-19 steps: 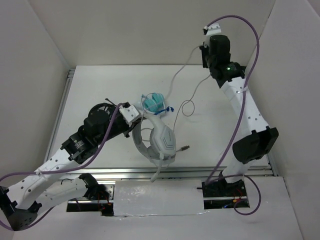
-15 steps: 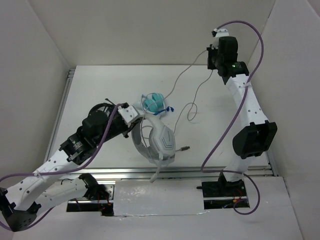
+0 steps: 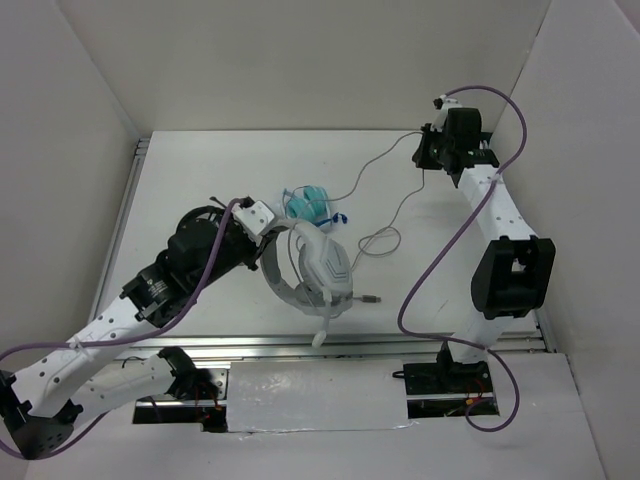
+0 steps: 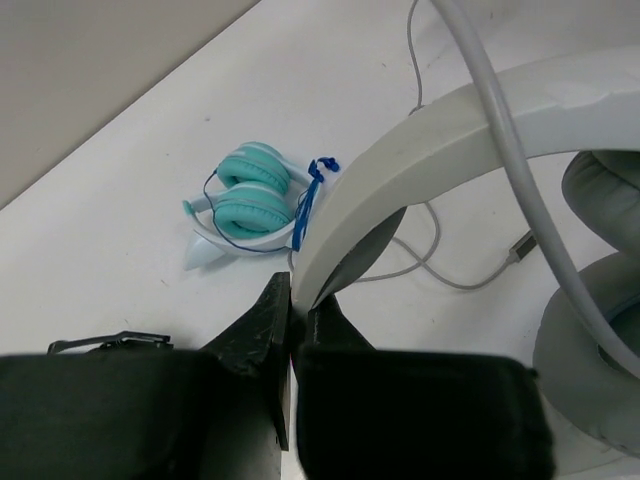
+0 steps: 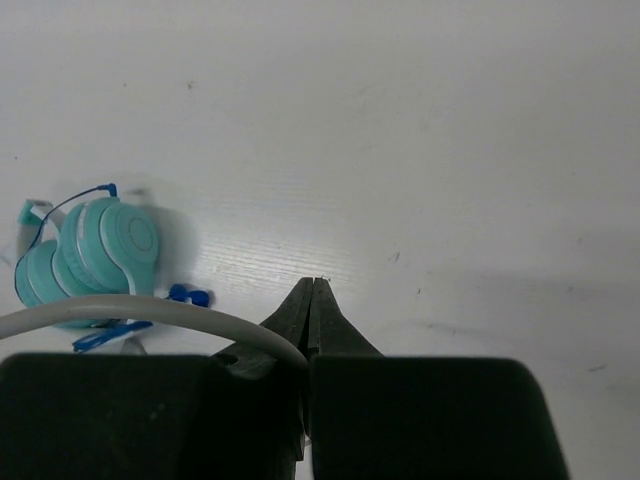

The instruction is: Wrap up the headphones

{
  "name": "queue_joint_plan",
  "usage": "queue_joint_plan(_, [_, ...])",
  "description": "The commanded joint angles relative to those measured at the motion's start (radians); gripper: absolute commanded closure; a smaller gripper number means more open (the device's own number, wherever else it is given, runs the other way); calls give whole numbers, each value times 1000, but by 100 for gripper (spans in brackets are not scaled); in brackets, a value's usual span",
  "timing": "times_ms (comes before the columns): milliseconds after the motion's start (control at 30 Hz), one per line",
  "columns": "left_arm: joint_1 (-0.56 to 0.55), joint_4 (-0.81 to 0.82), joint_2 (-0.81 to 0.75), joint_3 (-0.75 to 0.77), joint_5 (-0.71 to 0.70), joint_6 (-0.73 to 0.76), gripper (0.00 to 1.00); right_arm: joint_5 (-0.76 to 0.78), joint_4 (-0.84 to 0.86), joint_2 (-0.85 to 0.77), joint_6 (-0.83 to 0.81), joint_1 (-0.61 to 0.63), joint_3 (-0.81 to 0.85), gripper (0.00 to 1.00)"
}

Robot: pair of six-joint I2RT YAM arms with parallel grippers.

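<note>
Both pairs of jaws are shut tight. Your left gripper [image 4: 296,292] pinches the wide white headband of the headphones [image 3: 318,272], and the fingers [image 4: 262,322] meet on the band's lower edge. Your right gripper [image 5: 313,292] has its tips pressed together, with the thin grey cable [image 5: 150,303] running in against the left finger, so it is nipped there. From the top camera, the headphones hang tilted in the air over the middle of the table [image 3: 200,180], just ahead of the left arm, with the earcups toward the near edge. The cable leads from them in loose loops to the right gripper at the far right. The teal headphones [image 3: 307,205] lie flat just beyond the white set.
</note>
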Motion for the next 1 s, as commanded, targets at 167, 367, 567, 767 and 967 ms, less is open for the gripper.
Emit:
queue_joint_plan(167, [59,71,-19,197,-78,-223,100,-43,197,-49,100,-42,-209,100])
queue_joint_plan(367, [131,85,27,268,-251,-348,100,-63,296,-89,144,-22,-373,100])
queue_joint_plan(567, [238,16,171,445,-286,-493,100,24,375,-211,166,174,-534,100])
queue_joint_plan(767, [341,-73,309,593,-386,-586,100,124,454,-335,226,347,-714,100])
queue_joint_plan(967, [427,-101,384,619,-472,-574,100,291,383,-480,307,465,-852,100])
